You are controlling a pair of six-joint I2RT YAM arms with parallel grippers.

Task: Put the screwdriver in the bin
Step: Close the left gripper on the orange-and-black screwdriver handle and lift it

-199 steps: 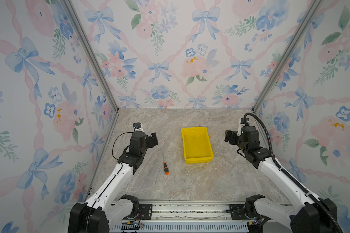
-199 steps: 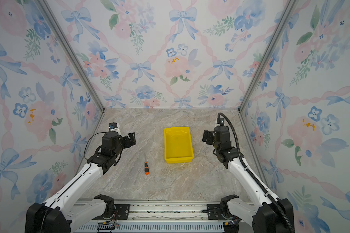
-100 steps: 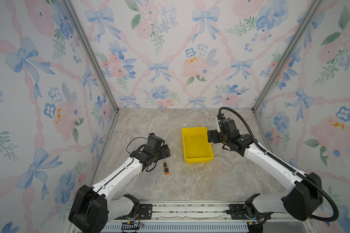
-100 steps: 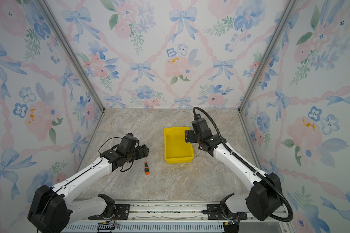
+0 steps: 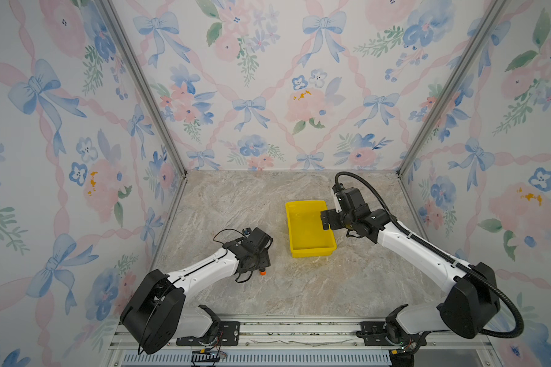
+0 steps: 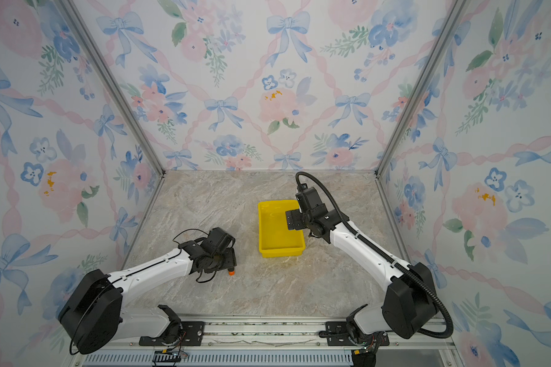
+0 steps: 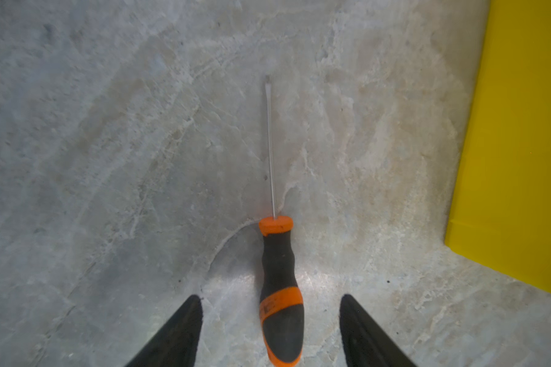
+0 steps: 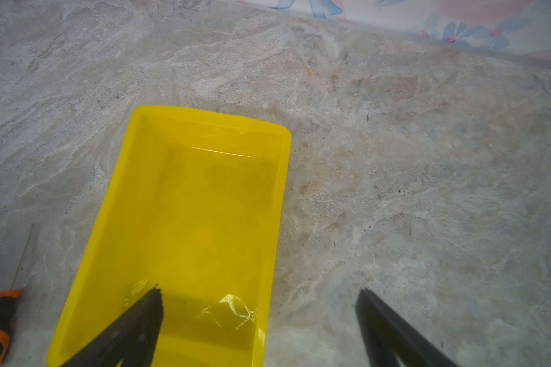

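Observation:
The screwdriver [image 7: 279,279], orange-and-black handle with a thin grey shaft, lies flat on the marble floor left of the bin. My left gripper [image 7: 271,306] is low over it and open. The handle lies between the two fingers with a gap on each side. In both top views the gripper [image 5: 257,259] [image 6: 225,258] hides all but the handle's orange end [image 5: 262,272] [image 6: 231,272]. The yellow bin [image 5: 312,252] [image 6: 280,251] [image 8: 198,206] holds nothing. My right gripper [image 8: 260,298] [image 5: 326,219] [image 6: 291,219] is open and hovers above the bin's right side.
The bin's side wall [image 7: 522,159] stands close beside the screwdriver in the left wrist view. Flowered walls close in the marble floor [image 5: 236,203] at the back and both sides. A metal rail [image 5: 299,327] with both arm bases runs along the front.
My left gripper has reached down over the screwdriver and its jaws have narrowed. My right arm has swung in from the right to the bin's right wall.

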